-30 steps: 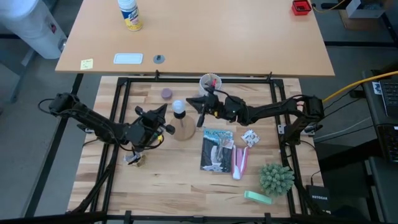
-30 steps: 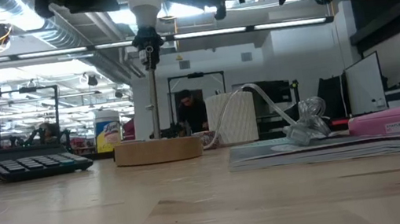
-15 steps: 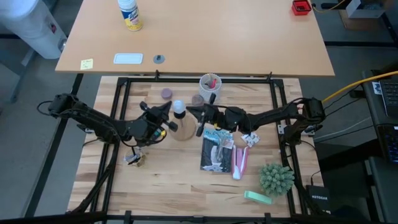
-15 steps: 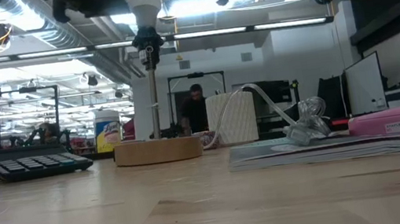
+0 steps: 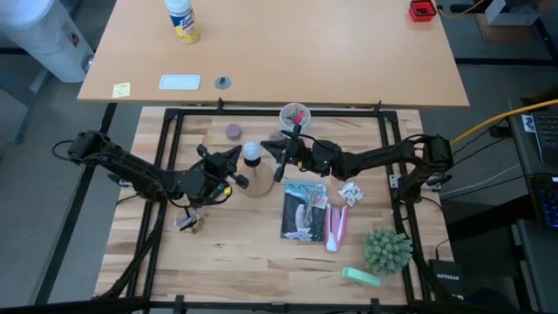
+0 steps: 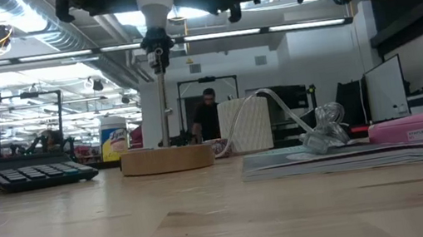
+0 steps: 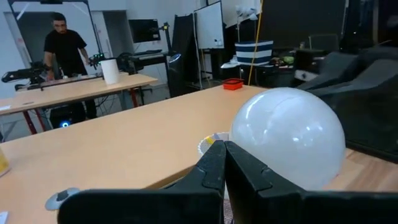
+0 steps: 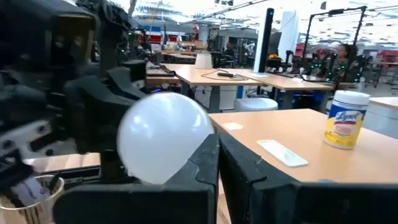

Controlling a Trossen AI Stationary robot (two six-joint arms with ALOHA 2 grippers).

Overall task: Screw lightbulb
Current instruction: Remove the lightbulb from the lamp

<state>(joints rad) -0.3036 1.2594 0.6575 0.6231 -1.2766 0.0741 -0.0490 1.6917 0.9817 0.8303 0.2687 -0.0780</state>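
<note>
Big busy room behind a wooden worktop (image 5: 244, 262). Lightbulb (image 5: 251, 152) up on the lamp stand (image 5: 255, 181), likely to be screwed in. Left gripper (image 5: 228, 154) and right gripper (image 5: 281, 158) close on either side, fingers together, holding nothing.

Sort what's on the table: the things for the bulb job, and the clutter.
For the job:
lightbulb, seated on top of the socket post
wooden lamp stand
left hand and right hand, both shut, flanking the bulb

Clutter:
white cup
magazine
pink tube
green plant
calculator
</note>
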